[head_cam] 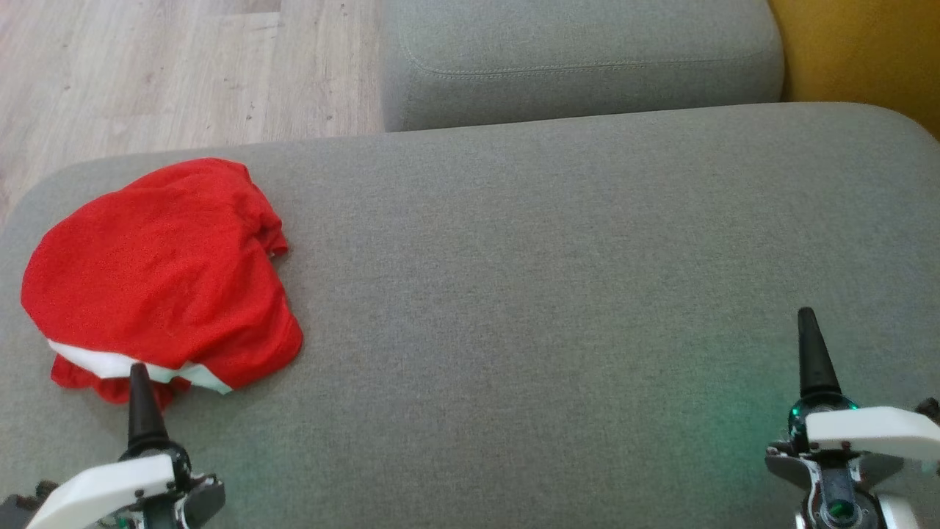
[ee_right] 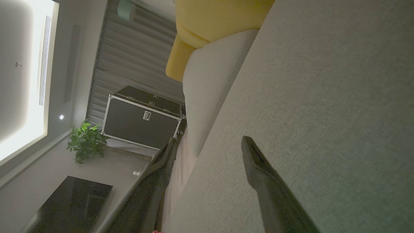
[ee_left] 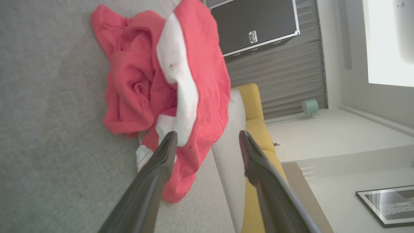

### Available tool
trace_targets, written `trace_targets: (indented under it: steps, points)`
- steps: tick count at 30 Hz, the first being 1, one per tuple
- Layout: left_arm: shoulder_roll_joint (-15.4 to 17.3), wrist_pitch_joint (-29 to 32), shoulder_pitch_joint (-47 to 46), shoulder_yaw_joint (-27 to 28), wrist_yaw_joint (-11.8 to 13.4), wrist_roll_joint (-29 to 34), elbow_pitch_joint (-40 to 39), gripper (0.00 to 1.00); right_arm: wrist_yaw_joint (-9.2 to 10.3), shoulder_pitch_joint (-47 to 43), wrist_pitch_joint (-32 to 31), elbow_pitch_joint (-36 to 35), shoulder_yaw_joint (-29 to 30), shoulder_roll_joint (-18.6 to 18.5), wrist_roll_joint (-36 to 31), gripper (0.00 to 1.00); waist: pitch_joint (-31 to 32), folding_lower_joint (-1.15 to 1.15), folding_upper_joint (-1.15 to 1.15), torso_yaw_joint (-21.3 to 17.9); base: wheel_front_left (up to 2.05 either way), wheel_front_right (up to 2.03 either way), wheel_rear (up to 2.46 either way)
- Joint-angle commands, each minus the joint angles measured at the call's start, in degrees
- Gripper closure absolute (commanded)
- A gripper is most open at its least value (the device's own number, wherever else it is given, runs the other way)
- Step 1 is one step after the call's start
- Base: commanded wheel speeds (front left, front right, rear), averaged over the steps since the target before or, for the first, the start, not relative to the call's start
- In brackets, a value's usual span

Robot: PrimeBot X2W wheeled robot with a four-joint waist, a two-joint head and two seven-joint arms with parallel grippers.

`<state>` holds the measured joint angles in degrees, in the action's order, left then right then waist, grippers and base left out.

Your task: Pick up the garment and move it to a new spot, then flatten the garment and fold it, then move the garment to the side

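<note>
Lying crumpled at the left end of the grey cushion (head_cam: 558,279), the red garment (head_cam: 158,272) with its white band is resting unheld. The left end effector (ee_left: 207,136) is hovering at the cushion's near left edge, fingers spread, one tip overlapping the garment's hem; contact cannot be told. The right end effector (ee_right: 209,139) is hovering over the cushion's near right part, fingers spread, gripping nothing.

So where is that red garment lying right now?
In the head view the red garment lies crumpled at the left end of the grey sofa cushion, just ahead of the left claw.
</note>
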<state>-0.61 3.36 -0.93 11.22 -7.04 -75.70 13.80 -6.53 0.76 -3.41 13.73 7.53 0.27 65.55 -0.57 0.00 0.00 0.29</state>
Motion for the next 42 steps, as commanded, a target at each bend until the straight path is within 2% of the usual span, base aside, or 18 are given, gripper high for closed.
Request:
trace_targets:
  steps: [1, 13, 23, 32, 42]
  points:
    - [0.3, -0.6, -3.0, 0.7, 0.2, 1.7, -2.7, 0.0, -0.25, 3.3, 0.6, -2.6, -0.9, -0.2, -2.2, 0.0, 0.0, 0.0, 0.0, 0.0, 0.0, 0.0, 0.0]
    - [0.4, -2.9, -2.5, -3.8, 2.3, 14.2, -8.8, 0.0, -0.35, 3.6, 3.0, -6.2, -3.8, -0.2, -14.5, 0.0, -0.4, 0.0, 0.0, -0.2, 0.0, 0.0, 0.0]
    - [0.5, -4.8, -2.2, -8.4, 2.4, 26.1, -11.3, 0.0, -0.42, 4.1, 4.9, -7.7, -6.9, -0.2, -24.3, 0.0, -0.8, 0.0, 0.0, -0.6, 0.0, 0.0, 0.0]
    - [2.9, -6.6, -2.3, -13.9, 3.5, 34.7, -11.0, 0.0, -0.49, 4.3, 6.6, -7.5, -9.0, -0.2, -33.3, 0.0, -1.1, 0.0, 0.0, -0.9, 0.0, 0.0, 0.0]
    - [6.1, -8.3, -2.7, -20.0, 6.8, 42.3, -8.0, 0.0, -0.56, 4.3, 8.4, -7.0, -11.2, -0.2, -41.7, 0.0, -1.0, 0.0, 0.0, -1.1, 0.0, 0.0, 0.0]
